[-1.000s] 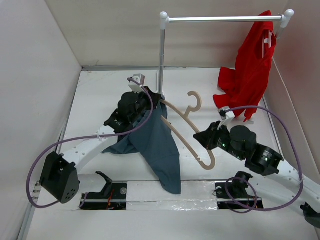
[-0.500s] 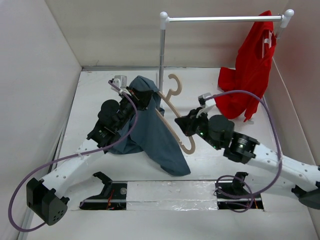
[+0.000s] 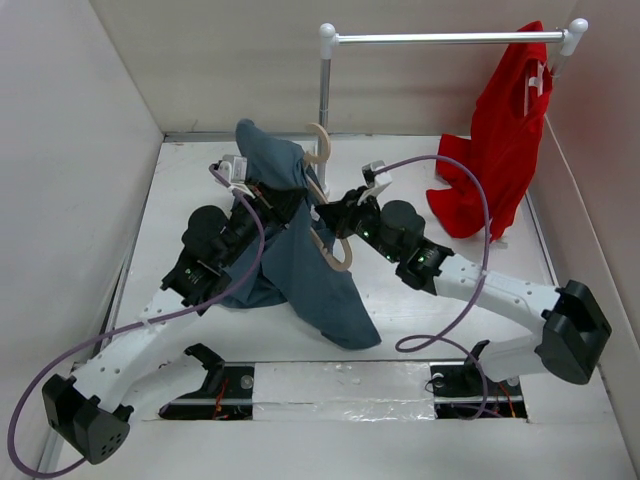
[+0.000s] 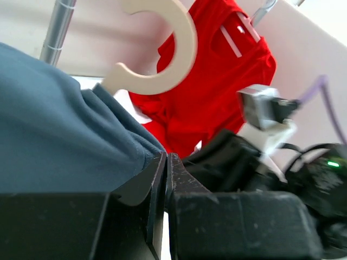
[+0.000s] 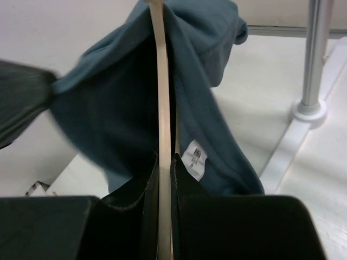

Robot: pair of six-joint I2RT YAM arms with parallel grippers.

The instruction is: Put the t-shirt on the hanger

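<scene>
Above the table (image 3: 180,190), the left end effector (image 3: 258,190) is pinching the t-shirt (image 3: 305,260) with fingers closed, while the right end effector (image 3: 332,212) is clamping the hanger (image 3: 327,143), one arm seemingly inside the fabric. Cloth is bunching near the hook, so it risks sliding off.

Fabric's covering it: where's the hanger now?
Top view, centre of the table: the hanger sits in the right hand, its hook up beside the rail post, one end inside the blue-grey t-shirt.
</scene>
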